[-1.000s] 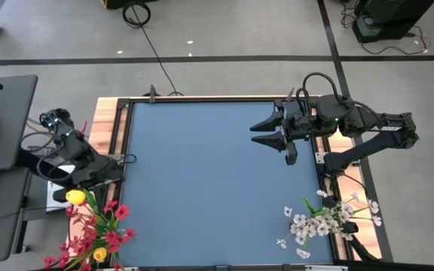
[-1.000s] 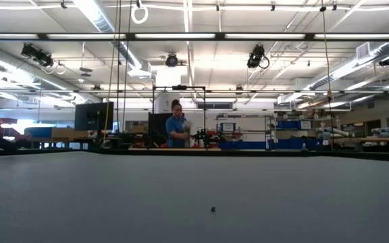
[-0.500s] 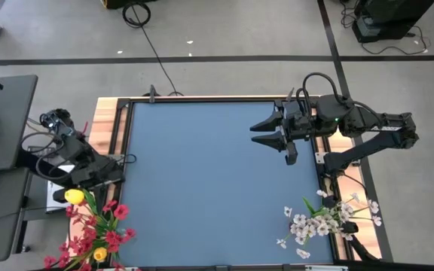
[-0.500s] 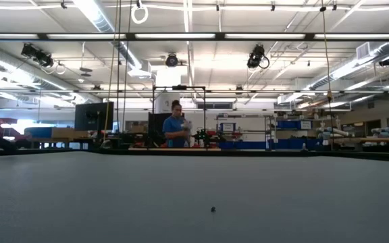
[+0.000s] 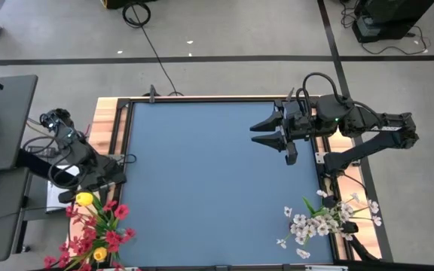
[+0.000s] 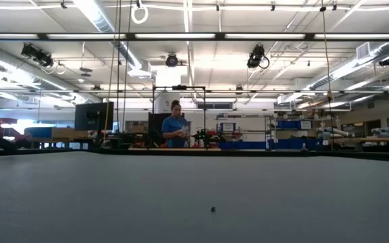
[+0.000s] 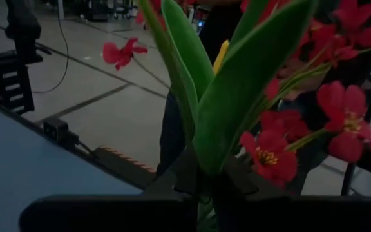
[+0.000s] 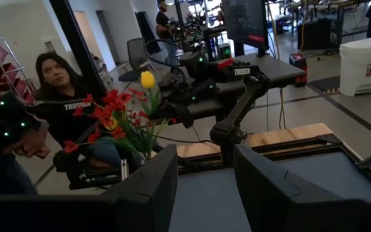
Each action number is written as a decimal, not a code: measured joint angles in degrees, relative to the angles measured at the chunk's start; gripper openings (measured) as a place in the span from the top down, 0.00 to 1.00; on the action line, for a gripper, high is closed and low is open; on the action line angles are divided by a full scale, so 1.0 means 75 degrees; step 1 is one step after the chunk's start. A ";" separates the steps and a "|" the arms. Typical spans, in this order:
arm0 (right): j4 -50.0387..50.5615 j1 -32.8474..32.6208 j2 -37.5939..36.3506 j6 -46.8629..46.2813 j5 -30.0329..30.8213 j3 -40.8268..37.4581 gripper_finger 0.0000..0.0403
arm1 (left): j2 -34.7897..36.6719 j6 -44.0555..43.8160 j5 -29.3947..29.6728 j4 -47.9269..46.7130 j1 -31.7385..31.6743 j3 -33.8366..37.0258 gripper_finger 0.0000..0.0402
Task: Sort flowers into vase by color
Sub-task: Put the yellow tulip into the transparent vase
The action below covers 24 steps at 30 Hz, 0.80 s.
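Two arms in play: the left gripper [image 5: 90,188] sits off the worktop's [image 5: 217,181] left edge, jaws pinching the yellow tulip's [image 5: 85,199] stem among the red flowers [image 5: 96,237]. Right gripper [image 5: 266,134] hovers over the far right side, jaws spread, holding nothing. White flowers [image 5: 324,220] bunch at the near right corner.

Table mat [image 5: 202,181]: we recorded plain blue, framed in black.
Table edge [image 5: 104,120]: light wood.
Red blossoms [image 5: 100,237]: red, on green stems.
Tulip [image 5: 85,199]: we noted yellow; leaves [image 7: 237,84] green.
White sprays [image 5: 319,222]: white, green stems.
Arms [image 5: 353,124]: we logged black.
Floor [image 5: 224,30]: grey, with dark lines.
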<state>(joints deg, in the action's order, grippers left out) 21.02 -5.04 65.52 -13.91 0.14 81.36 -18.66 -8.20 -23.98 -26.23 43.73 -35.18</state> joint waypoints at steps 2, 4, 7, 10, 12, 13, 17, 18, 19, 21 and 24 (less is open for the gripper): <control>0.0000 0.0002 0.0000 0.0000 0.0000 0.0000 0.60 | -0.0020 0.0004 0.0037 -0.0078 0.0000 0.0000 0.92; 0.0000 0.0001 0.0000 0.0001 0.0000 0.0000 0.60 | -0.0064 0.0002 0.0040 -0.0121 0.0002 0.0000 0.92; 0.0000 0.0000 0.0000 0.0000 0.0000 0.0000 0.60 | -0.0163 -0.0089 0.0040 -0.0187 0.0001 0.0000 0.92; 0.0000 0.0001 0.0000 0.0000 -0.0001 0.0000 0.60 | -0.0276 -0.0343 0.0044 -0.0398 0.0000 0.0000 0.91; 0.0000 0.0002 0.0000 0.0000 0.0000 0.0000 0.60 | -0.0373 -0.0398 0.0046 -0.0486 0.0000 0.0000 0.91; 0.0002 0.0000 0.0000 0.0000 0.0000 -0.0002 0.60 | -0.0424 -0.0396 0.0045 -0.0502 0.0002 0.0000 0.91; 0.0003 0.0002 0.0000 0.0000 0.0000 0.0000 0.60 | -0.0665 -0.0331 0.0049 -0.0508 0.0000 0.0000 0.91; 0.0000 0.0000 0.0000 0.0000 0.0000 0.0000 0.60 | -0.0731 -0.0248 0.0046 -0.0508 0.0000 0.0000 0.91; 0.0003 0.0000 0.0000 0.0000 0.0000 0.0000 0.60 | -0.0791 -0.0175 0.0046 -0.0516 0.0000 0.0000 0.91; 0.0000 0.0000 0.0000 0.0000 0.0000 0.0000 0.60 | -0.0883 -0.0165 0.0046 -0.0597 0.0002 0.0000 0.91; 0.0002 0.0001 0.0000 -0.0003 0.0000 0.0000 0.60 | -0.0955 -0.0162 0.0190 -0.0824 0.0003 0.0000 0.91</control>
<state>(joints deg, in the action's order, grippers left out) 21.03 -5.03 65.52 -13.93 0.14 81.36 -25.82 -9.41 -22.56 -32.41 43.74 -35.18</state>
